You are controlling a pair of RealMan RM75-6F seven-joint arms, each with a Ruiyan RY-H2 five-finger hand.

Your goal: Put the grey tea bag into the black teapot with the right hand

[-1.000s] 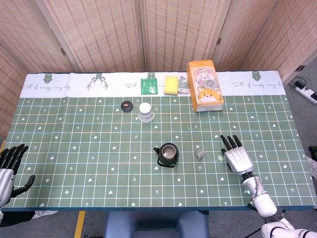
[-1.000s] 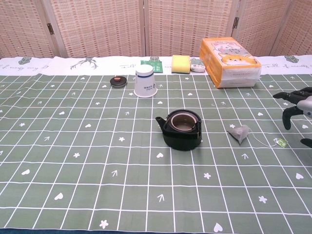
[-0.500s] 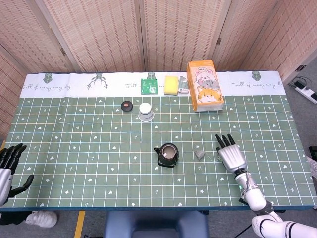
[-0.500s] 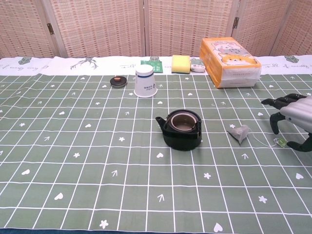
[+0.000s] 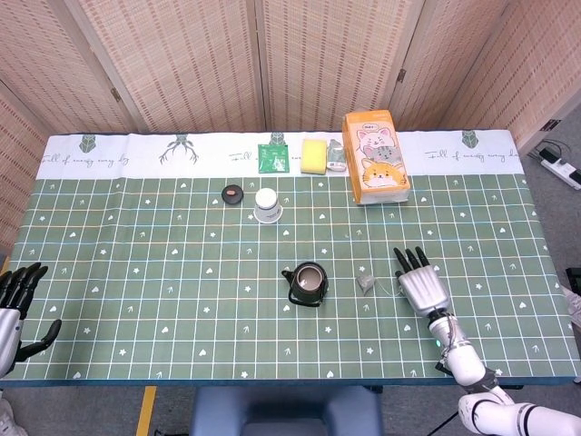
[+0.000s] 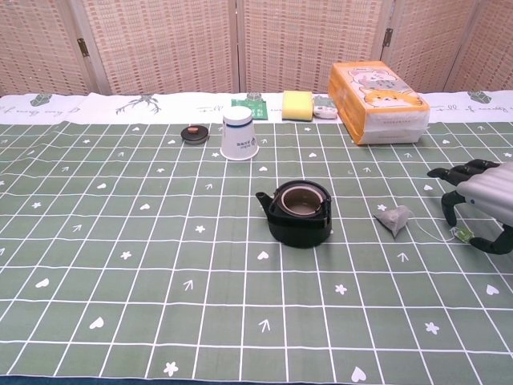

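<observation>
The grey tea bag [image 5: 366,282] [image 6: 394,219] lies on the green checked cloth just right of the black teapot [image 5: 308,284] [image 6: 299,212], which stands lidless near the middle. A thin string runs from the bag to a small green tag [image 6: 462,234]. My right hand [image 5: 420,284] [image 6: 479,200] rests palm down, open, just right of the bag and over the tag, holding nothing. At the table's left front edge my left hand [image 5: 18,307] is open and empty, seen only in the head view.
An upturned white paper cup [image 5: 266,204] and a small black lid [image 5: 233,193] stand behind the teapot. Along the back sit a green packet [image 5: 272,157], a yellow sponge [image 5: 314,155] and an orange tissue pack [image 5: 374,170].
My right hand has moved left toward the tea bag and now sits over the string's tag. The left hand has stayed still at the table edge.
</observation>
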